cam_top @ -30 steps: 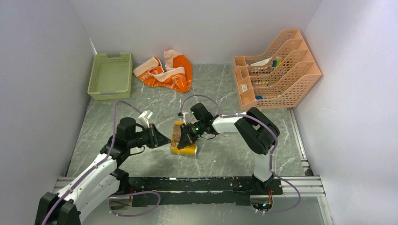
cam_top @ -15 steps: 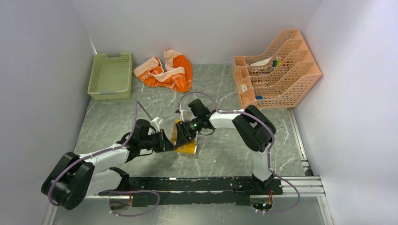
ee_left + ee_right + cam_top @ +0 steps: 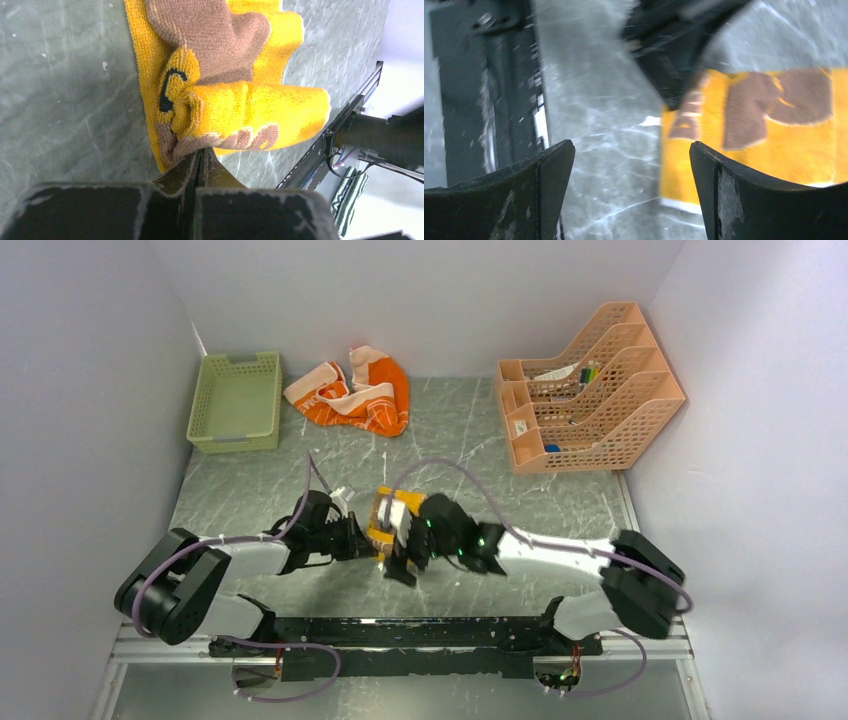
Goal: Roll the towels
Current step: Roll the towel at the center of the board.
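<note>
**Left gripper** (image 3: 200,156): jaws fully closed, pinching an edge of the yellow towel (image 3: 250,105).

**Right gripper** (image 3: 631,150): jaws wide apart with nothing between them. It hangs low over the table (image 3: 594,115), just beside the towel's border and not touching it.

**Change noted:** a second ago the right gripper was clamped on this towel and the left stood apart at its side. The left has since moved in and taken hold. The right has let go, and it has risen a little and turned its wrist.

**Yellow towel:** mid-table between the two grippers, with a loose fold doubled over a flat layer. It is not yet a tight roll.

**Orange towel** (image 3: 360,395): crumpled at the back, well apart, between the basket (image 3: 237,400) and the rack (image 3: 590,390).

**Judgement:** the hold has passed from right to left, and the right looks free to re-grip for the next turn. The task is at an early stage, with neither towel rolled.
</note>
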### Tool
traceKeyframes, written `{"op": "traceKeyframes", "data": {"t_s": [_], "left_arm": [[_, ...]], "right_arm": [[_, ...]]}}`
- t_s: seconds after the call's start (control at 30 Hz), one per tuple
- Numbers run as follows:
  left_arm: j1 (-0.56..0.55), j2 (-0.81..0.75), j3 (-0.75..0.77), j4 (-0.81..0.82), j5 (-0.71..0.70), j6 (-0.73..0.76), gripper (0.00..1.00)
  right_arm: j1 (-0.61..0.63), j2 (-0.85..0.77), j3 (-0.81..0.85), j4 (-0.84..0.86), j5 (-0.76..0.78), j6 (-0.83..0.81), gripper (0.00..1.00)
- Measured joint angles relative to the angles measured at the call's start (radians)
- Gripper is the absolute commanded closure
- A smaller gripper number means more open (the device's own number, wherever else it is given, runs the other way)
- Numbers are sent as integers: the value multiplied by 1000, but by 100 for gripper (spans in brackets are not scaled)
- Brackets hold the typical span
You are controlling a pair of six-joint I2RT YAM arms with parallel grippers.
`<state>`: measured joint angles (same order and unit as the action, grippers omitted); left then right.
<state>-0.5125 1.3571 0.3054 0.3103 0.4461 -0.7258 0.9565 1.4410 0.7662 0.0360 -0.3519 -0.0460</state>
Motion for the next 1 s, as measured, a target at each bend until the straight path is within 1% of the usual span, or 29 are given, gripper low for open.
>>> {"op": "traceKeyframes", "data": {"t_s": [0.1,0.2,0.37,0.6,0.67,0.7,0.8,0.83,0.9,0.93,0.97,1.0], "left_arm": [[0,17,23,-11,1,13,93],[0,18,42,-39,-2,29,93],[0,17,67,-90,-8,53,93],[0,16,80,-121,-9,67,93],[0,15,80,-124,-9,69,93],[0,14,80,-127,-9,71,93],[0,7,80,-137,-10,76,93],[0,4,80,-143,-10,79,93],[0,-4,80,-155,-14,82,93],[0,-10,80,-163,-16,84,93],[0,-16,80,-172,-18,86,93],[1,-24,80,-182,-21,87,93]], "right_arm": [[134,-152,-161,121,78,-116,16],[153,-182,-214,175,140,-186,18],[188,-127,-211,223,253,-294,21],[251,35,-170,248,350,-401,25],[256,78,-154,251,369,-415,28],[256,95,-148,253,379,-420,32],[253,145,-127,259,418,-426,50],[251,164,-117,260,430,-425,58],[243,199,-95,257,451,-415,67],[238,213,-81,253,457,-406,78],[233,222,-70,247,460,-397,97],[227,230,-53,230,460,-381,100]]}}
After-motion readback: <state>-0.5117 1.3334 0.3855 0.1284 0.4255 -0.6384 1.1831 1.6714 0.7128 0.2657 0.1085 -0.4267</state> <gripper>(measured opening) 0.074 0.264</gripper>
